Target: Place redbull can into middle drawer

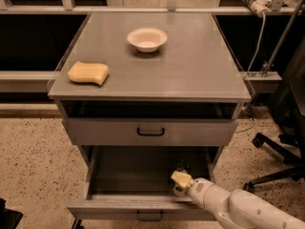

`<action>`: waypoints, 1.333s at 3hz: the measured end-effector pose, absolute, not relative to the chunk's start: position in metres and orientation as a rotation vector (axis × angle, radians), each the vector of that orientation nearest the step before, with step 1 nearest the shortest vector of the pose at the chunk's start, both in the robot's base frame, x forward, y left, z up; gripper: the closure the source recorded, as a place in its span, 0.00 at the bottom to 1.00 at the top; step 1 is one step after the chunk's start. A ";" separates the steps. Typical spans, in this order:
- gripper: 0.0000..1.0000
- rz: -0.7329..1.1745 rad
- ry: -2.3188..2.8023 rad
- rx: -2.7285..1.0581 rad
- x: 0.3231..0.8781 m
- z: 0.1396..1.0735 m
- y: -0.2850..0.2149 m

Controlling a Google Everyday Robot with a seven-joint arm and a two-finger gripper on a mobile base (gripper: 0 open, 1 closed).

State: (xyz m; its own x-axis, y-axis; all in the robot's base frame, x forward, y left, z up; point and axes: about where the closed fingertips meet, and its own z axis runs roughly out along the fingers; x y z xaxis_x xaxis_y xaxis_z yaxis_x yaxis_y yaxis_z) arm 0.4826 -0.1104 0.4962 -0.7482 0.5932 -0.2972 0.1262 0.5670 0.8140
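The redbull can [179,190] sits low inside the open middle drawer [119,208], below the desk's front edge and toward its front right corner. Only a round, pale-rimmed end and part of the can beyond the pincer show, so you cannot confirm that the can rests on the drawer floor.

The pincer [181,178] is at the can, touching it or just above it, and reaches in over the drawer's front wall on the white arm [238,209]. Whether the pincer is clamped on the can or has let go cannot be told from this view.

The step in hand appears to be deposit and release.
- Lower until the floor supports the can, then release fully before any lift.
- Withdraw upward and back toward the front right corner, clearing the drawer's front wall and the upper drawer front [150,131].
- Avoid any sideways sweep, which could roll the can.

The white bowl [147,39] near the back edge and the yellow sponge [88,73] near the left edge lie on the desk [200,75], out of the path.
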 end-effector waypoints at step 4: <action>0.50 0.925 2.361 0.422 0.489 0.444 -0.075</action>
State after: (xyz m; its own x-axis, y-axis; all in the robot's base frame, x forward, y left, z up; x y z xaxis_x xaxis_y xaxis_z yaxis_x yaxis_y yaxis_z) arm 0.4889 -0.0745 0.4437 -0.7917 0.4719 -0.3879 0.0828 0.7121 0.6972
